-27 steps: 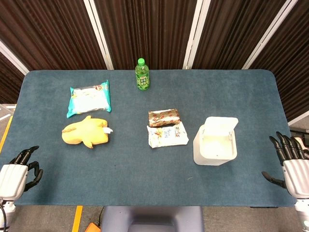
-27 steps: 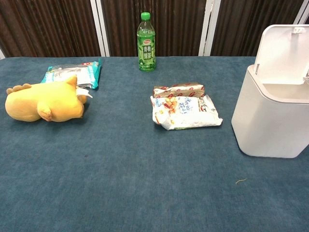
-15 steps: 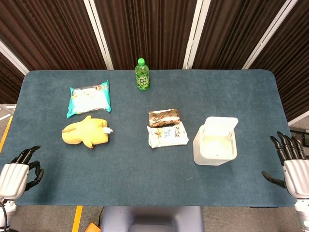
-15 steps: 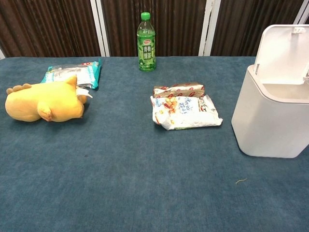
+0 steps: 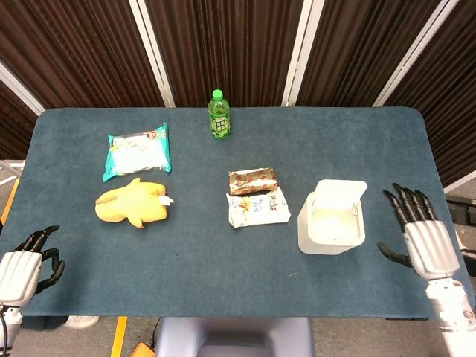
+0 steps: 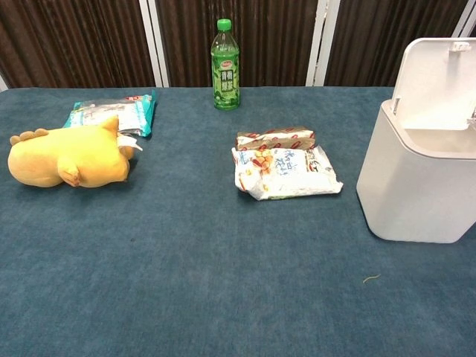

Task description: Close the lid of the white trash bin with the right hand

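The white trash bin [image 5: 330, 225] [image 6: 419, 190] stands on the right part of the blue table, its lid [image 5: 341, 191] [image 6: 437, 82] raised upright at the far side. My right hand [image 5: 422, 238] hovers over the table's right edge, a little right of the bin, fingers spread and holding nothing. My left hand [image 5: 25, 265] hangs at the table's near left corner with its fingers curled in, empty. Neither hand shows in the chest view.
A green bottle [image 5: 219, 115] stands at the far middle. Two snack packets [image 5: 256, 195] lie left of the bin. A yellow plush toy [image 5: 132, 203] and a teal packet [image 5: 138, 151] lie on the left side.
My right hand has moved up and leftward from the table's near right corner toward the bin. The left hand, bin and lid are unchanged.
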Controlling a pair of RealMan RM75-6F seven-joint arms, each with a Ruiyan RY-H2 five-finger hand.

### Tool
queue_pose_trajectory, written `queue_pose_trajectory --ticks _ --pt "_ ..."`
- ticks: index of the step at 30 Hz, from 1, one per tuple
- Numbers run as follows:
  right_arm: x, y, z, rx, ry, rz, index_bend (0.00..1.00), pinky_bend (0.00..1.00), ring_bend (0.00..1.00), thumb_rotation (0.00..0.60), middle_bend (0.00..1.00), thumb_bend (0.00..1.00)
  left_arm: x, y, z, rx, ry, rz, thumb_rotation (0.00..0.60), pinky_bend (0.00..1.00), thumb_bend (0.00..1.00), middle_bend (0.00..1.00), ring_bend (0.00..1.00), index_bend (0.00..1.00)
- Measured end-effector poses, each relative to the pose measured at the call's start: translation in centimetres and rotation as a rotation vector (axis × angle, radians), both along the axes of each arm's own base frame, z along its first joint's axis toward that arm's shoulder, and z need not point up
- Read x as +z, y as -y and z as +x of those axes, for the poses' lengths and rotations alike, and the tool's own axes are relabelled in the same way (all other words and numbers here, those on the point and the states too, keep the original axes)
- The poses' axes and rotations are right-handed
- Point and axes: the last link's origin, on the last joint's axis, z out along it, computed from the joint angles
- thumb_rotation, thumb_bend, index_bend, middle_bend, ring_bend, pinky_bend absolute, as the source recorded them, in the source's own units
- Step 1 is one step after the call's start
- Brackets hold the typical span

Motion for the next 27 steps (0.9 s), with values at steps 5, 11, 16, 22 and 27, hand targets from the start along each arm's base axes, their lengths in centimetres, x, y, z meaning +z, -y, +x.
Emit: queue_pose_trajectory --ticks 5,11,16,22,27 --pt "0.4 1.8 4.0 0.045 -0.021 0.008 0.0 0.14 0.0 0.6 0.15 0.31 0.1 0.1 -0.1 0.014 -0.006 0.0 0.6 0.49 0.42 0.18 0.2 0.51" --pt "0.6 3.5 5.8 0.021 -0.037 0.01 0.02 0.23 0.2 0.6 0.34 0.49 0.0 0.1 -0.1 0.021 -0.007 -0.005 0.6 0.49 0.42 0.18 0.2 0.51" --pt "0.3 5.3 6.5 -0.035 -0.071 0.014 0.08 0.44 0.46 0.6 0.57 0.61 0.0 0.0 -0.1 0.024 -0.011 -0.011 0.6 0.49 0.42 0.18 0.2 0.51" --pt "-0.4 6.8 8.1 -0.079 -0.149 0.021 0.14 0.58 0.6 0.6 0.73 0.76 0.0 0.0 -0.1 0.033 -0.012 -0.014 0.6 0.49 0.42 0.18 0.2 0.51" --pt "-1.2 7.3 9.2 -0.133 -0.164 0.068 0.14 0.62 0.64 0.6 0.77 0.9 0.1 0.1 0.0 0.03 -0.012 -0.014 0.6 0.49 0.42 0.18 0.2 0.51"
